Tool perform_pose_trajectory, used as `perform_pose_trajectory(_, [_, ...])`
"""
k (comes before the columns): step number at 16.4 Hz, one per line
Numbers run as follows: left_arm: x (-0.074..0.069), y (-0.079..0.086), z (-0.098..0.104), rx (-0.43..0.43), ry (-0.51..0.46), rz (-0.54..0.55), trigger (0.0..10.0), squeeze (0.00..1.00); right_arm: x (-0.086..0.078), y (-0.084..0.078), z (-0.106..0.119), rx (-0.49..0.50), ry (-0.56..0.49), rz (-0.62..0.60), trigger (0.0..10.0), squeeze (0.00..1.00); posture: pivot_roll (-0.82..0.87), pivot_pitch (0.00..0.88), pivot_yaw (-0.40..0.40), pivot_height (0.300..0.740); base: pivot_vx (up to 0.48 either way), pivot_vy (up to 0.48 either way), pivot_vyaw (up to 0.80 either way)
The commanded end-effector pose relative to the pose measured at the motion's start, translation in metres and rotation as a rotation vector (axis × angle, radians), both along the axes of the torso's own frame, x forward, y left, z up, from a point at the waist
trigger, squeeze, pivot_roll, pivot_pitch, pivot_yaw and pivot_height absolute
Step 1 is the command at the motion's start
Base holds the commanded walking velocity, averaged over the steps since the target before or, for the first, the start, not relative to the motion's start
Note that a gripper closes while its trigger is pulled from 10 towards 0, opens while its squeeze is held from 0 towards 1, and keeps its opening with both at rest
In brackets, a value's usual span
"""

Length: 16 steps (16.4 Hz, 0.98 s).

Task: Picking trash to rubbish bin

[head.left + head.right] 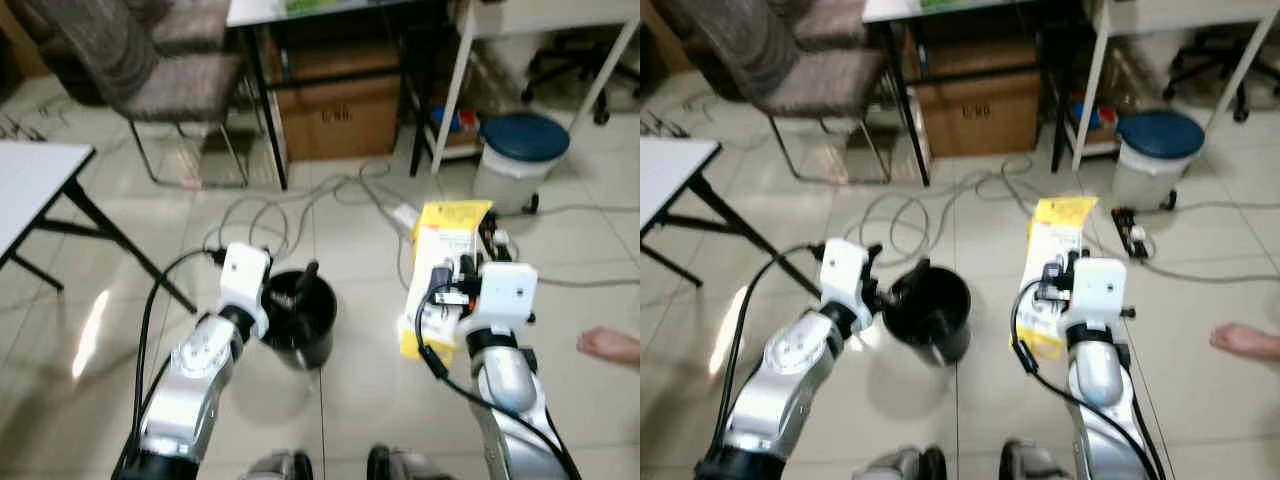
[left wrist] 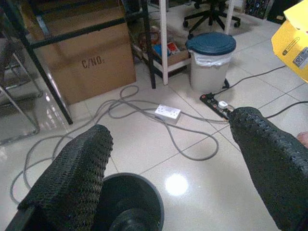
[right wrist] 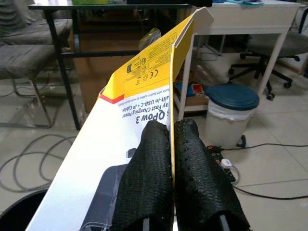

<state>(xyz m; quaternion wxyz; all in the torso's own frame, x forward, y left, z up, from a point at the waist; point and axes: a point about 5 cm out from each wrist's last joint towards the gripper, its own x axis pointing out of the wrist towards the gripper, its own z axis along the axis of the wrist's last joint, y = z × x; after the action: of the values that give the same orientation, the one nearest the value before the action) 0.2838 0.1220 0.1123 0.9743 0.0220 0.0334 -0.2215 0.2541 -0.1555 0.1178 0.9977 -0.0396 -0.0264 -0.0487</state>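
Counter [image 1: 30,180]: white top, black legs, at 9 o'clock in the head view, on the tiled floor [image 1: 360,400].

Chair [image 1: 150,70]: grey upholstered, metal legs, at 11 o'clock.

Left pincer [image 1: 295,290]: at the end of the silver left arm, low centre-left. Fingers [image 2: 72,178] spread wide apart, holding nothing; they sit over the rim of the black bin.

Black bin [image 1: 300,320]: round, open-topped, standing on the floor at 6 o'clock, between the two arms and just beside the left wrist.

Cardboard carton [image 1: 335,115]: brown, under a dark-framed desk at 12 o'clock.

Cables [image 1: 300,205]: grey loops on the floor at 12 o'clock beyond the black bin, running to a white power strip [image 2: 167,112].

Yellow-and-white box [image 1: 445,270]: flat packaging, printed text on its white face, held up off the floor at 4 o'clock, to the right of the black bin and apart from it.

Right pincer [image 3: 172,168]: fingers pressed together, clamping the edge of the yellow-and-white box between them.

White bin [image 1: 520,160]: blue lid, white liner, at 2 o'clock beside a white desk leg; a black power strip [image 2: 216,103] lies at its foot.

Office chair base [image 1: 580,70]: black, castored, at 1 o'clock.

Person's foot [image 1: 610,345]: bare, at 3 o'clock at the picture edge.
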Motion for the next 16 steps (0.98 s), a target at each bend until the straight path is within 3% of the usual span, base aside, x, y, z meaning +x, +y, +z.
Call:
perform_pose_trajectory(1, [0.0005, 0.0063, -0.0005, 0.012, 0.007, 0.016, 10.0, 0.0, -0.0012, 0.0038, -0.0015, 0.0, 0.003, 0.013, 10.0, 0.0, -0.05, 0.164, 0.118, 0.74, 0.0, 0.0, 0.0])
perform_pose_trajectory(5, [0.0008, 0.0055, -0.0004, 0.005, 0.006, 0.014, 10.0, 0.0, -0.0008, 0.0037, -0.002, -0.003, 0.006, 0.014, 10.0, 0.0, -0.05, 0.166, 0.115, 0.74, 0.0, 0.0, 0.0])
perform_pose_trajectory(7, [0.0004, 0.0045, -0.0004, 0.007, -0.001, 0.009, 10.0, 0.0, -0.0004, 0.0036, -0.0018, -0.005, 0.004, 0.014, 10.0, 0.0, -0.05, 0.164, 0.114, 0.74, 0.469, 0.0, 0.0])
perform_pose_trajectory(16, [0.0022, 0.0041, 0.0003, -0.002, -0.002, 0.012, 10.0, 0.0, 0.001, 0.0038, -0.0023, -0.009, 0.005, 0.02, 10.0, 0.0, -0.04, 0.158, 0.11, 0.74, 0.0, 0.0, 0.0])
